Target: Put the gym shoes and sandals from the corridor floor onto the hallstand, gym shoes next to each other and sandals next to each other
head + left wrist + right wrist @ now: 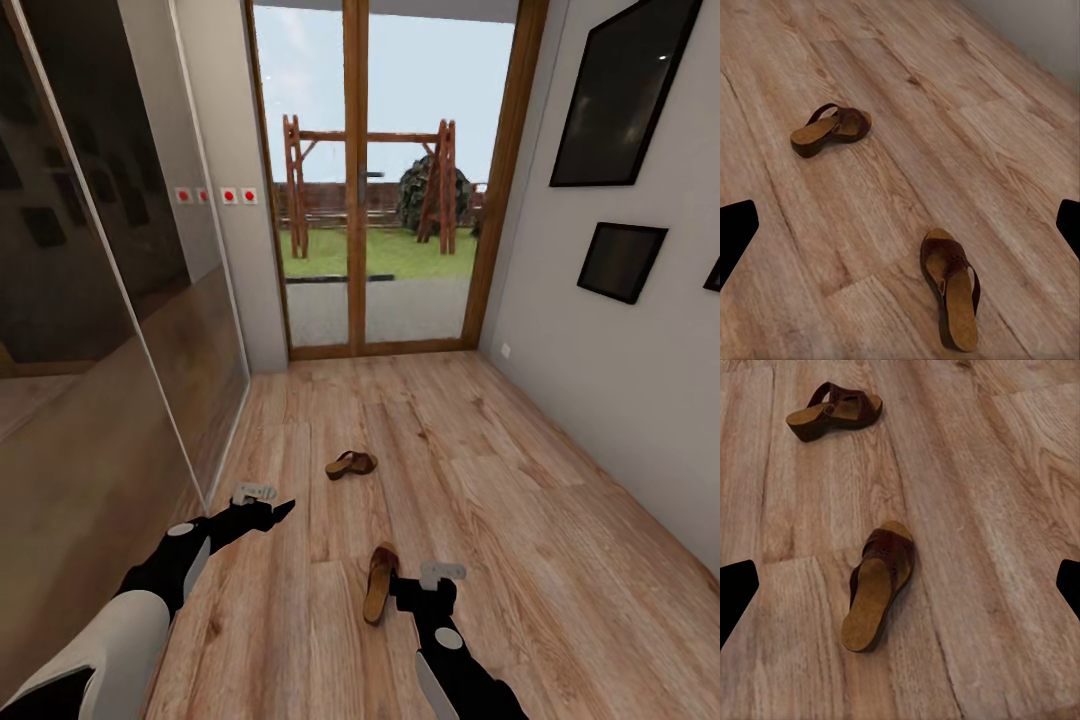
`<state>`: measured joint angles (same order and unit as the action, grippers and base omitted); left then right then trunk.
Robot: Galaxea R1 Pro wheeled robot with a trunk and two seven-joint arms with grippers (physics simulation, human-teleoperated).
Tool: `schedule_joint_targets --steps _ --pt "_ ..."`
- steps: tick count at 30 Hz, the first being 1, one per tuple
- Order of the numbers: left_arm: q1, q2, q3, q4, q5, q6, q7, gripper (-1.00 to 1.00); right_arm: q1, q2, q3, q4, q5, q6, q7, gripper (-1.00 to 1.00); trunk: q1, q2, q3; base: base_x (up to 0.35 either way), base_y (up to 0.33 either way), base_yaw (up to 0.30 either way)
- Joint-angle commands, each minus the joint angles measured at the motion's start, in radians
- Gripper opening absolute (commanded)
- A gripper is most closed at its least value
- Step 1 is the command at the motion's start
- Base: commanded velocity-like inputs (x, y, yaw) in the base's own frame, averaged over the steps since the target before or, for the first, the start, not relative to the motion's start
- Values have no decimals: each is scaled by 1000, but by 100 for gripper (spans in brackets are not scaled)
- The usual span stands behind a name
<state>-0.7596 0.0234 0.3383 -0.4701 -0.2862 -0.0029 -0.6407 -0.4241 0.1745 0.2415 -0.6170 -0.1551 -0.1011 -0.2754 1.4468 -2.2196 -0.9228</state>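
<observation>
Currently the corridor floor (500, 480) carries both sandals, well apart: near sandal (380, 583) just beside the right end effector (408, 590), far sandal (351, 464) ahead toward the glass door (385, 180). Left end effector (283, 511) and right both released, fingers spread, empty. Judgement: sandals look light, stiff-soled, strap flexible; pinch sole edges at mid-length, not the strap.

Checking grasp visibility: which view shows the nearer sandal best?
The right wrist view: the nearer sandal lies central, strap and footbed clear. The left wrist view shows it whole but off-centre; the head view shows it small.
</observation>
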Motion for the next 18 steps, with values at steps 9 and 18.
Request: schedule_joint_targets --steps 9,18 --pt "-1 0 5 -1 -8 1 -9 100 -1 0 4 0 -12 -8 -7 100 0 0 -1 1 1 0" --pt "-2 0 5 -1 -7 2 -10 100 -1 0 5 4 -12 -8 -7 100 0 0 -1 142 85 0"
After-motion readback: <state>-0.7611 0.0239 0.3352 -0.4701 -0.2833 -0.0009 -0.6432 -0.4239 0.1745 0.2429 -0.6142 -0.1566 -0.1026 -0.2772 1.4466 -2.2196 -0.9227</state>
